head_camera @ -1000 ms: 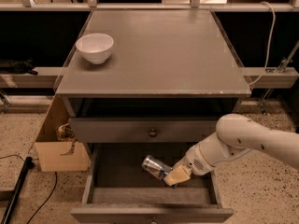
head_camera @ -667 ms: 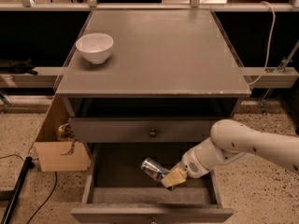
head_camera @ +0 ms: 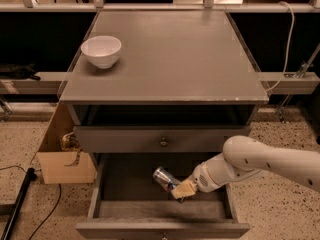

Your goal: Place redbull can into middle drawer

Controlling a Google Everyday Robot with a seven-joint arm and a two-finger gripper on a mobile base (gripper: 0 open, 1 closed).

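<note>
Silver at its exposed end and blue along its side, the redbull can (head_camera: 164,178) sits inside the open middle drawer (head_camera: 122,186), over the middle of the grey floor and a little toward the right. It is tilted, not flat. Its long axis runs from the shiny end, up and to the left, down and to the right into the gripper (head_camera: 183,189). Whether its lower edge touches the floor cannot be told. The gripper's tan fingers are clamped on the can's lower-right part, so the can sticks out from the jaws to the upper left, away from the white arm (head_camera: 260,161) that reaches in over the drawer's right wall. Judged from this, the release turns on that tilt: once let go, the can would likely tip onto its side and could roll, though the walls should keep it in. Just above, the shallower drawer front (head_camera: 125,140) with its round knob (head_camera: 163,143) is partly open. Further out, a white bowl (head_camera: 101,51) stands on the cabinet top (head_camera: 170,59), and a cardboard box (head_camera: 65,166) stands on the ground to the left.
</note>
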